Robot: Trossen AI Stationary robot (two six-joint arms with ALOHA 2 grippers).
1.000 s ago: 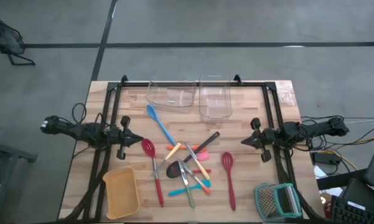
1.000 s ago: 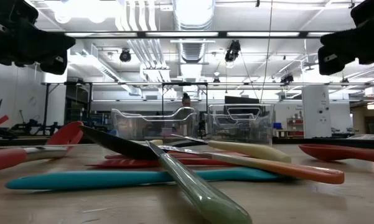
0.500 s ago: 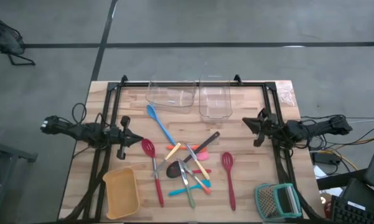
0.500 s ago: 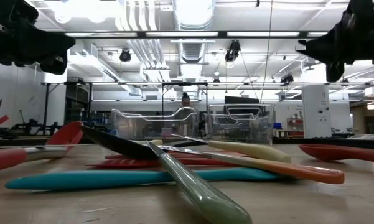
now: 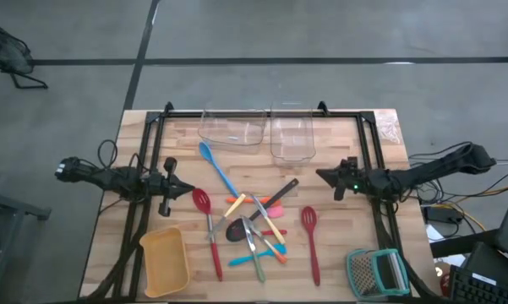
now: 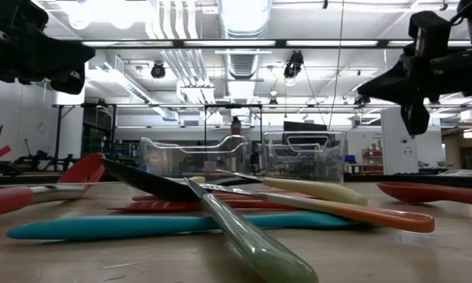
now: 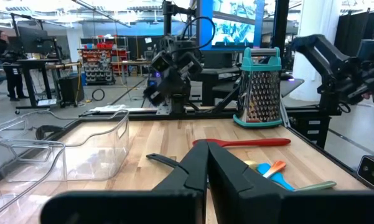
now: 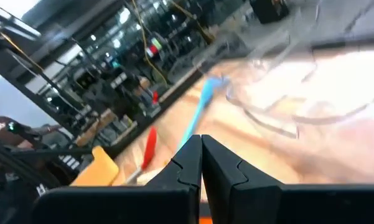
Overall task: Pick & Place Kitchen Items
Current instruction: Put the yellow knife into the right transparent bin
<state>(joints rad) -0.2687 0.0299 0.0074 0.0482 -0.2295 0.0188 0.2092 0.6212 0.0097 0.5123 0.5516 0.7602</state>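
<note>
Left gripper (image 5: 186,192) hangs over the left part of the table (image 5: 338,245), jaws together, holding nothing; its dark fingers (image 7: 196,168) meet in the left wrist view.

Just right of it, a red slotted spoon (image 5: 208,228) lies lengthwise, bowl toward the far side. In front of the left gripper, near the table's front left corner, sits a yellow tray (image 5: 165,262).

Blue spoon (image 5: 216,169) lies diagonally, bowl near the two clear tubs (image 5: 232,128) at the far edge.

Centre of table: a crossed heap of slim utensils. Black spoon (image 5: 237,228) in the middle, orange spatula (image 5: 236,204) and pink spatula (image 5: 275,206) on the far side of it, teal spatula (image 5: 245,259) at the near side, yellow-handled cutlery (image 5: 270,225) laid across. Pieces overlap; exact stacking cannot be told from above.

Right of the heap, apart from it, a second red slotted spoon (image 5: 311,243) lies lengthwise.

Right gripper (image 5: 324,177) is above the table right of centre, beyond that spoon's bowl, pointing toward the heap, jaws together, empty.

Teal-framed grater (image 5: 377,272) sits at the front right corner.
</note>
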